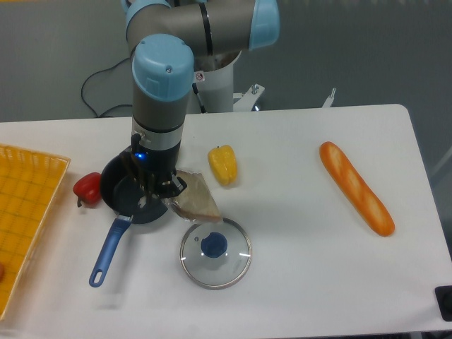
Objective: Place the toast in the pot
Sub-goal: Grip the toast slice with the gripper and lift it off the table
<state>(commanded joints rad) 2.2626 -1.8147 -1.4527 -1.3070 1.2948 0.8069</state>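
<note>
White tabletop (304, 282) fills most of the frame, seen from above. At left of centre, a robot arm (162, 92) with pale blue joint caps reaches down over a dark pot (119, 185) with a bright blue handle (107, 251) pointing toward the lower left. The gripper (157, 189) is raised above the pot's right rim, clenched on the left edge of the toast (199, 199). This tan, brown-crusted slice is tilted, partly over the rim and mostly outside the pot to its right. Just below the toast lies a round glass lid (215, 253) with a blue knob. A red pepper (87, 188) touches the pot's left side. A yellow pepper (223, 164) sits right of the arm. A long orange baguette (355, 187) lies at right. A yellow tray (25, 212) occupies the left edge.
</note>
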